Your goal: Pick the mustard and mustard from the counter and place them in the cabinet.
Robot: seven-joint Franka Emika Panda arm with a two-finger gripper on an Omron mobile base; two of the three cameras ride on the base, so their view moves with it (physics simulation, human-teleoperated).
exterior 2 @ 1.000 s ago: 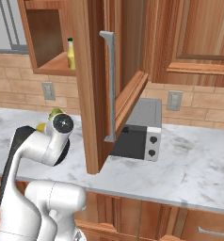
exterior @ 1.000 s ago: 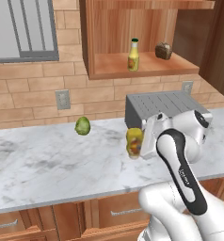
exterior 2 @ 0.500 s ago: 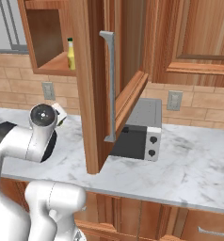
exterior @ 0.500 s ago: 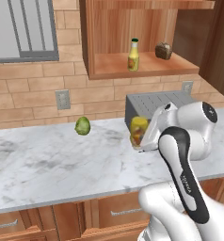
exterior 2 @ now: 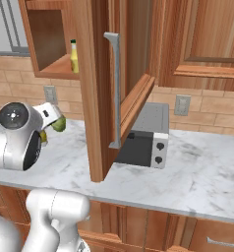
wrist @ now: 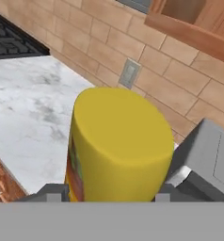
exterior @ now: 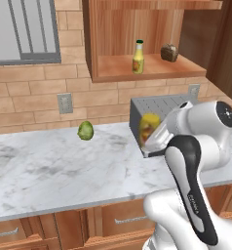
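my gripper (wrist: 111, 195) clamps stubby mustard (wrist: 116, 146) above counter (exterior: 64, 171) | slim mustard (exterior: 138, 57) on cabinet (exterior: 137, 73) shelf, 12 o'clock of mine

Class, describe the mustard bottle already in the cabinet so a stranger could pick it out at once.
Find the open wooden wall cabinet above the marbled counter. On its shelf stand two things: the slim mustard bottle on the left, a dark brown lump on the right. The bottle is tall, yellow, dark-capped, with an orange label; the lump is squat and dark.
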